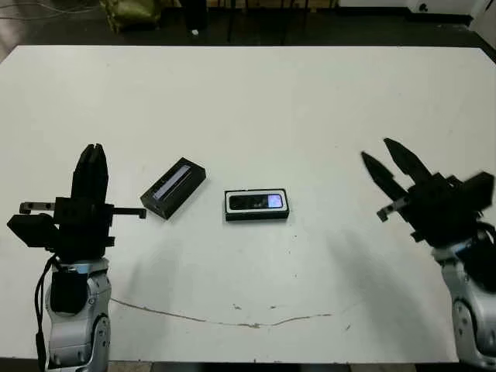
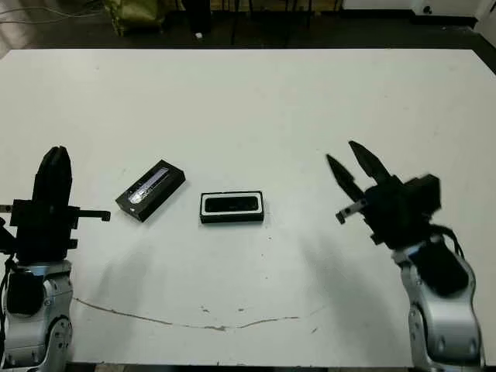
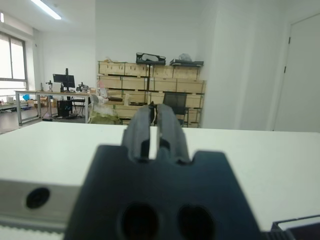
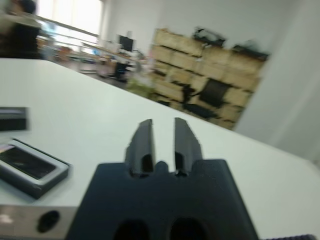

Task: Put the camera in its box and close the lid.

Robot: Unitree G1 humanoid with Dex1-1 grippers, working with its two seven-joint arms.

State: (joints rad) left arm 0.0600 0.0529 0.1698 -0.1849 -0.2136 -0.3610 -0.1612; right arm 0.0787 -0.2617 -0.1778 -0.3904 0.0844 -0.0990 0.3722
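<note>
**Risks with the lid lying apart from the box**

Tools stood nearest the robot, both raised clear of the surface and holding nothing. The left tool had its two fingers pressed together, pointing up; the right tool had its fingers spread a little, angled toward the middle of the surface. A thin dark crack line ran across the surface in front of them.

Further out, the box lay flat near the centre with the camera already seated inside, its small screen patch showing pale. Just beside it, on the robot's left and turned at an angle, lay the lid, stripe side up, not touching the box.

Judging from this layout, only the lid step remained. Because the lid was skewed against the box, a grasp without turning it square would likely set it down crooked, catching an edge or nudging the box. Closed fingers on the left tool would have to part first; otherwise they would merely push the lid away.
</note>
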